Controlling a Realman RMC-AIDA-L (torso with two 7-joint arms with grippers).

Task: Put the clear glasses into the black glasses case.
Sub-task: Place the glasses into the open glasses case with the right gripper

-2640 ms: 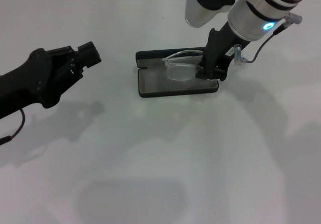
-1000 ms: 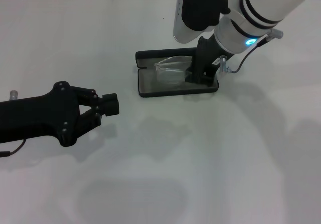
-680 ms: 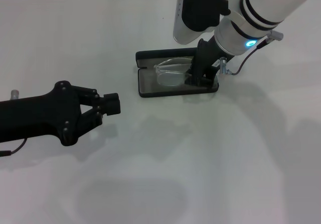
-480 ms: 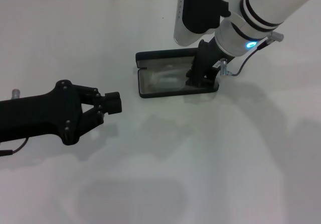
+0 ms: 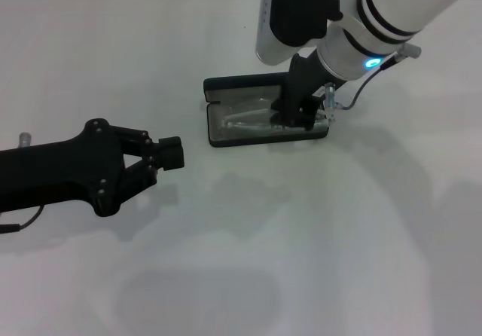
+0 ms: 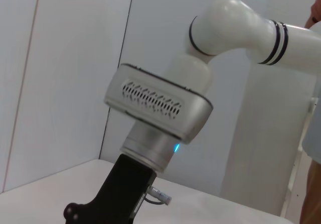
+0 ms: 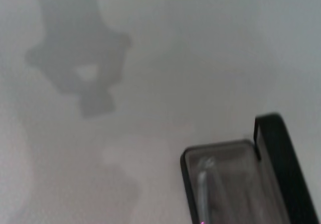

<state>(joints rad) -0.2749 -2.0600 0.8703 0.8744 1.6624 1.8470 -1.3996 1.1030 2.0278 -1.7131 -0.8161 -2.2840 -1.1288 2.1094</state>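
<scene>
The black glasses case [image 5: 215, 129] lies open at the table's far middle, lid [image 5: 241, 84] folded back. The clear glasses [image 5: 245, 117] lie low and flat in its grey-lined tray. My right gripper [image 5: 296, 114] reaches down into the tray's right end, at the right end of the glasses; whether it still holds them does not show. The right wrist view shows the tray's rim [image 7: 186, 181] with a clear piece of the glasses [image 7: 202, 184] inside. My left gripper [image 5: 170, 154] hovers shut and empty over the table, left of the case and nearer to me.
The white table [image 5: 324, 230] is bare apart from the case. A cable [image 5: 361, 87] loops off the right wrist beside the case's right end. The left wrist view shows the right arm [image 6: 160, 113] against a white wall, with part of the table and of a person.
The glasses have gone from held tilted above the tray to lying flat inside it. The right gripper has lowered into the case's right end. The left arm swung nearer and has barely moved lately.
</scene>
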